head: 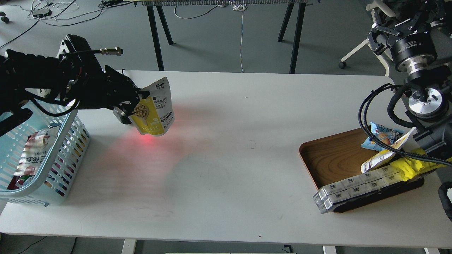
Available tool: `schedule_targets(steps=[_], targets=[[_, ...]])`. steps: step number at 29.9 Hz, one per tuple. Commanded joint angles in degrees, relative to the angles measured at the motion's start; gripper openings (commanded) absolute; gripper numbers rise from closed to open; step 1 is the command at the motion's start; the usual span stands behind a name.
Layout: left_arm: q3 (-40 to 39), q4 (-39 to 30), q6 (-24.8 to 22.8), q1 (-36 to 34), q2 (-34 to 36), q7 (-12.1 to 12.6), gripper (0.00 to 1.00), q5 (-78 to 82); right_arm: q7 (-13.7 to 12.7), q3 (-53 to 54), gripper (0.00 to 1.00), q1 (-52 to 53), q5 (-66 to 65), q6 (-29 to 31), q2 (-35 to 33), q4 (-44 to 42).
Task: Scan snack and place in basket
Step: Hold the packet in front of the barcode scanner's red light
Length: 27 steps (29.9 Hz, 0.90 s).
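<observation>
Head view is showing a wide white table [226, 169], and nearest on it, at the left edge, a light blue plastic basket with slotted sides [53, 165] is standing with a red-and-white packet [30, 155] lying inside. At the right, a brown wooden tray [332, 158] is carrying a row of clear-wrapped grey boxes [356, 187] across its near rim, a long yellow pack [413, 167], a white-and-yellow pouch [383, 155] and a small light-blue snack bag [379, 135]. Farther back on the left, the left hand [136, 102] is gripping a flat yellow-and-white stand-up pouch picturing beige balls in a spoon [155, 107] by its left edge, holding it above the table just right of the basket. A red glow [146, 139] is falling on the table beneath the pouch. Farthest, at the upper right, the right hand [406, 17] is hanging above the floor beyond the table's far right corner; its fingers are spread.
</observation>
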Motion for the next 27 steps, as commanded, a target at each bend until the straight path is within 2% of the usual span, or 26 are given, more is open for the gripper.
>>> schedule_targets(steps=[1,7,15,19,27], targets=[[0.0,0.0,-0.1,0.9,-0.6,0.2,0.00,0.0,0.0,0.1,0.96,-0.1,0.0,0.0,0.0,0.0],[-0.1,-0.7,-0.1,0.9,-0.9,0.1,0.00,0.0,0.0,0.0,0.96,-0.1,0.0,0.0,-0.2,0.1],[-2.7,-4.1,-0.5,-1.1,3.1,-0.3,0.00,0.0,0.1,0.0,0.96,-0.1,0.0,0.0,-0.3,0.1],[-2.6,-3.8,-0.9,-2.9,3.1,-0.3,0.00,0.0,0.1,0.1,0.96,-0.1,0.0,0.0,-0.4,0.1],[-1.8,-3.6,-1.7,-1.8,1.6,-0.3,0.00,0.0,0.1,0.3,0.96,-0.1,0.0,0.0,-0.4,0.1]])
